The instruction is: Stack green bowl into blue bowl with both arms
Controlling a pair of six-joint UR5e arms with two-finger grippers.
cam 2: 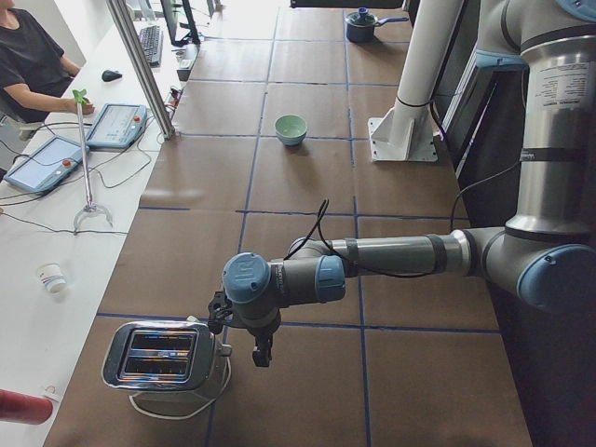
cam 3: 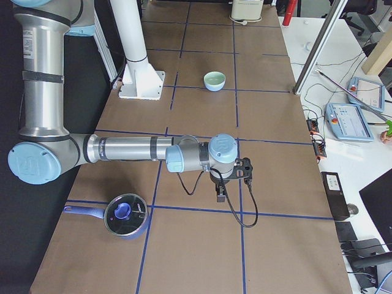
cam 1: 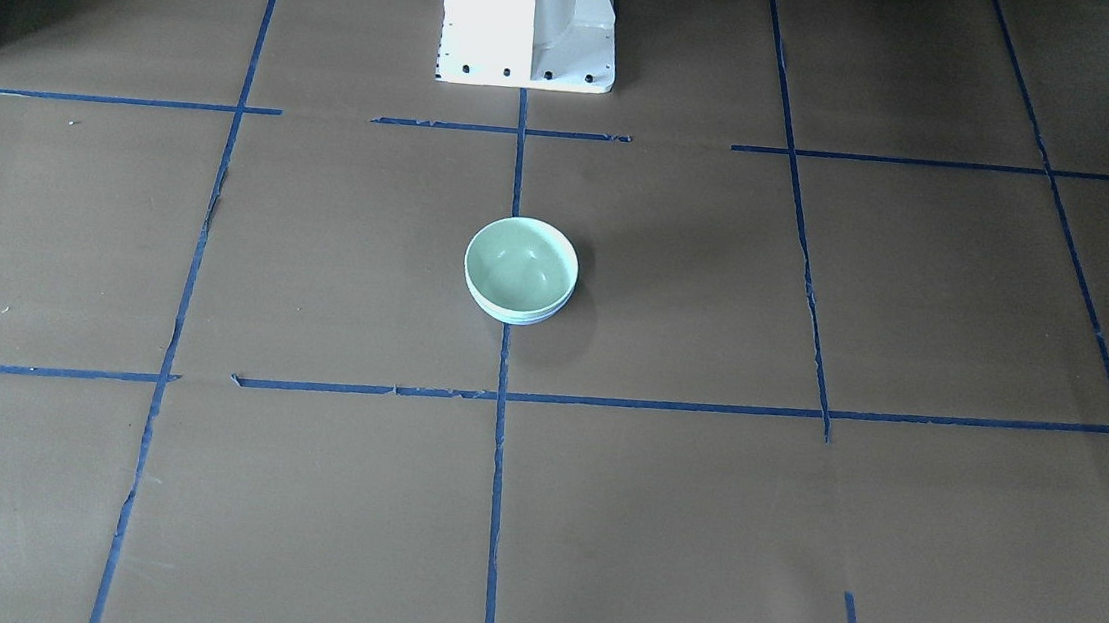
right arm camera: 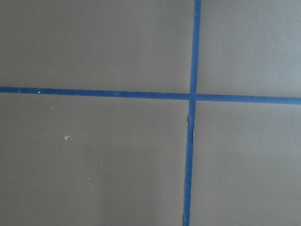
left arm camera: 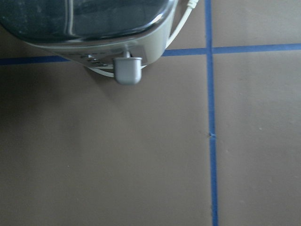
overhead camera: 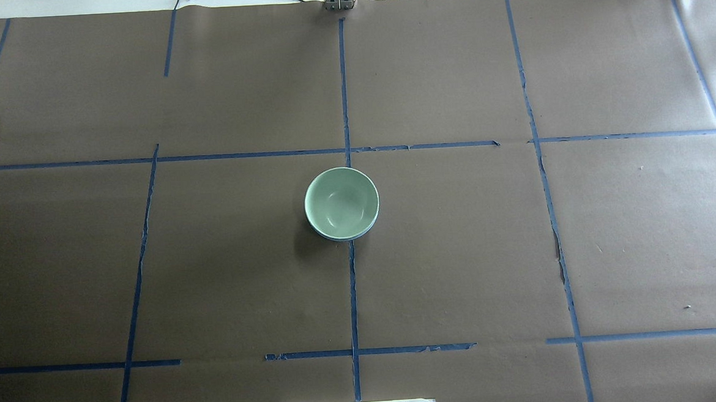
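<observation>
The green bowl (cam 1: 522,263) sits nested in the blue bowl (cam 1: 518,317) at the table's middle; only a thin pale rim of the blue bowl shows under it. In the overhead view the green bowl (overhead camera: 341,202) covers the blue bowl (overhead camera: 343,238) the same way. Both arms are far from the bowls. My left gripper (cam 2: 262,353) hangs next to a toaster at the table's left end. My right gripper (cam 3: 220,196) hangs over bare table near the right end. I cannot tell whether either is open or shut. Neither wrist view shows fingers.
A chrome toaster (cam 2: 164,358) stands at the left end and fills the top of the left wrist view (left arm camera: 89,23). A blue-lidded saucepan (cam 3: 125,217) lies near the right arm. The white pedestal (cam 1: 529,23) stands behind the bowls. An operator's desk runs along the far side.
</observation>
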